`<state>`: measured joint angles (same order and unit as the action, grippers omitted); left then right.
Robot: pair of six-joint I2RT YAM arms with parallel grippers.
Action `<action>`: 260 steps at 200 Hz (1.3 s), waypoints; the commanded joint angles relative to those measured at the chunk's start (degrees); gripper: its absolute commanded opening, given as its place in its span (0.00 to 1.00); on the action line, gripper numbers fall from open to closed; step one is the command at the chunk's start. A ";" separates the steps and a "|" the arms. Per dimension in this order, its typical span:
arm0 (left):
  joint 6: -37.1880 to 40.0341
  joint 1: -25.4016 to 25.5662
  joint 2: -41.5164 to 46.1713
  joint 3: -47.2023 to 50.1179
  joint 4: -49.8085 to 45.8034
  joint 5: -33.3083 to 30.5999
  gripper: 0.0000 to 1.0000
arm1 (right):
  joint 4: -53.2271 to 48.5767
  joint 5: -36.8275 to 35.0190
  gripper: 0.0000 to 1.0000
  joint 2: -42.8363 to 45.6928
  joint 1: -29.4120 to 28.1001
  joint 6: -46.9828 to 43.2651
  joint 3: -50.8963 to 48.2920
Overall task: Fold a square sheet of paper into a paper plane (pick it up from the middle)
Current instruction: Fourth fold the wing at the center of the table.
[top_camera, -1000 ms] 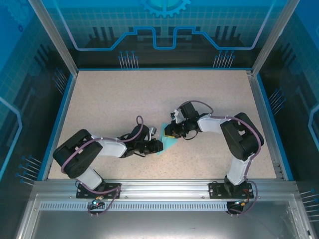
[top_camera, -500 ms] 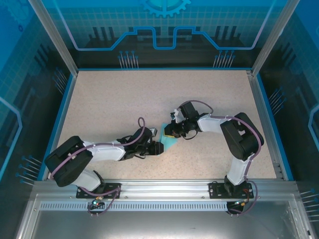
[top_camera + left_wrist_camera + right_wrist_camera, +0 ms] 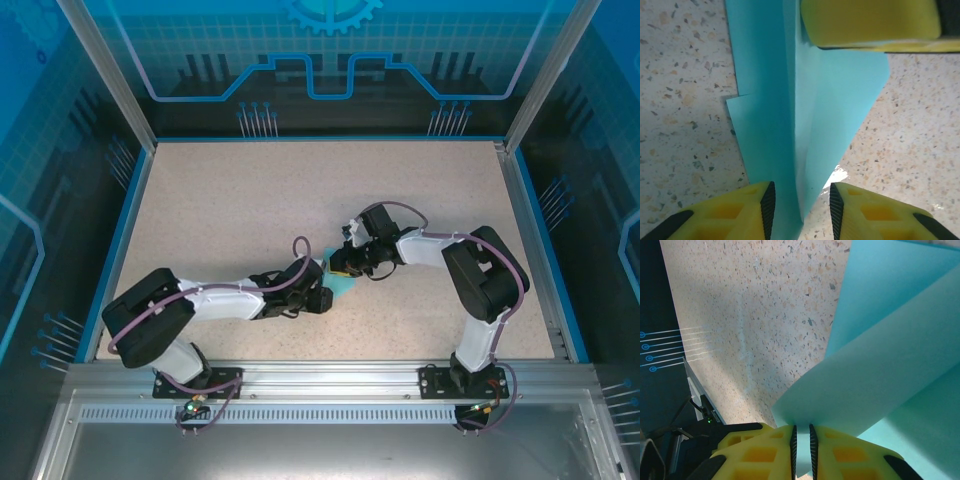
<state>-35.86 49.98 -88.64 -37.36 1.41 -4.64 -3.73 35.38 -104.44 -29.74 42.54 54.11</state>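
The right gripper's (image 3: pixel 801 440) two yellow fingers (image 3: pixel 755 455) stand almost together, with only a thin slit between the black pads, and an edge of the turquoise sheet of paper (image 3: pixel 890 365) runs down into that slit, so the paper is pinched there. From this grip the sheet rises away in a curved layer, with another layer of the same blue beneath it.

The left gripper's (image 3: pixel 800 200) fingers (image 3: pixel 730 215) stand partly apart, one on each side of the paper's (image 3: pixel 830 100) raised central crease. The pad on the left of the wrist view lies against the paper (or very nearly; the contact is hard to judge), while the other pad is apart from it, with a bright strip of table (image 3: pixel 680 100) between. The paper here is folded into a long shape with several straight overlapping layers and a stepped edge on one side. One yellow finger of the right gripper (image 3: pixel 870 22) presses on its far end.

From above, the sheet (image 3: pixel 343 287) lies as a small blue patch near the middle of the speckled table (image 3: pixel 220 220), a little toward the near edge. The left gripper (image 3: pixel 322 295) meets it from the left and the right gripper (image 3: pixel 340 270) from the upper right, both arms stretched low over the table, their tips close together. Blue walls enclose the table on three sides
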 commanded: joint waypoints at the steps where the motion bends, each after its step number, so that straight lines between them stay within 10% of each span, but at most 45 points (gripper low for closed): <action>1: 2.41 1.40 -1.43 -2.34 -3.56 -4.95 0.36 | 0.66 0.82 0.17 -0.24 -0.59 0.68 1.26; 149: 2.64 1.82 -0.65 -0.43 -1.96 -5.42 0.04 | -0.07 0.51 0.17 -0.47 -0.59 0.31 1.33; 260: -4.01 -10.03 -0.46 7.93 15.03 19.33 0.01 | -1.69 0.27 0.20 7.16 0.93 -1.32 -1.72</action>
<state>-37.63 41.28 -88.07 -29.91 13.67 8.80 -4.89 34.63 -99.50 -29.30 42.39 53.41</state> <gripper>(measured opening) 0.050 0.193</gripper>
